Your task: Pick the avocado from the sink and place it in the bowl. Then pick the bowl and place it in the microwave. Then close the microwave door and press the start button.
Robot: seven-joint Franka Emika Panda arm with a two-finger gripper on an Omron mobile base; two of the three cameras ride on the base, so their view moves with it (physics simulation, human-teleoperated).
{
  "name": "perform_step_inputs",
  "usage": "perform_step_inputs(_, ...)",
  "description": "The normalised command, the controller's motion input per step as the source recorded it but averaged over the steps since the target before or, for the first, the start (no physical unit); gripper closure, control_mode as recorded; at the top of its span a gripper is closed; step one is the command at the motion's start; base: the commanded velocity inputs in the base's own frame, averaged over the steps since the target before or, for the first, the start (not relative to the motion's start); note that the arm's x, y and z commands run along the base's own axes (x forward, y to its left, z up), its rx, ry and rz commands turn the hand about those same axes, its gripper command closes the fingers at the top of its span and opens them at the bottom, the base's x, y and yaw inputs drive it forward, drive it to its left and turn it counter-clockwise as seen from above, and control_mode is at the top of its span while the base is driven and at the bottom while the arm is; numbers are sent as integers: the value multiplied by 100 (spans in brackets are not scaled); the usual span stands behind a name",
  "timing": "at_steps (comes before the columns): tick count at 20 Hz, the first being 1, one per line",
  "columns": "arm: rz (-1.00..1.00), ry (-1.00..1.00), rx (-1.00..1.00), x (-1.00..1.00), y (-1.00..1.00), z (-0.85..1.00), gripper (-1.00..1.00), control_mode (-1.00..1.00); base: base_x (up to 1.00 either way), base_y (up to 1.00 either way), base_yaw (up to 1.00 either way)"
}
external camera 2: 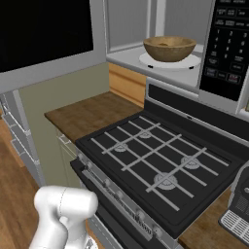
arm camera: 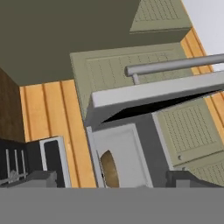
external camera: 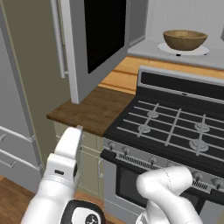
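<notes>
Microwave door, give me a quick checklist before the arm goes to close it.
1. Bowl inside the microwave, on the white turntable plate: ok.
2. Avocado inside the bowl: cannot tell, the rim hides the inside.
3. Microwave door open and swung out to the left: ok, ready to be pushed.
4. Door handle in the hand view, nothing on it: ok.
5. Gripper open and holding nothing: ok.
6. Nothing sticks out of the microwave opening into the door's path: ok; the bowl sits well back from the front edge.
</notes>
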Motion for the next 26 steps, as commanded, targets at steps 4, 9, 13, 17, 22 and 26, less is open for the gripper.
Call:
perform_step_inputs(4,-5,-1,0,62,63,-33,-100,-100,0,0,0)
perform_step_inputs(9,-2,0,0,72,39,-20,-100,-100,0,0,0)
perform_step_inputs(13,0,0,0,72,18,-6,-100,-100,0,0,0)
perform_step_inputs(17,-1,-1,0,43,4,0,-100,-100,0,0,0)
perform_step_inputs(22,-7,-8,0,27,0,0,-100,-100,0,0,0)
perform_step_inputs(26,-7,-4,0,46,-1,0,-100,-100,0,0,0)
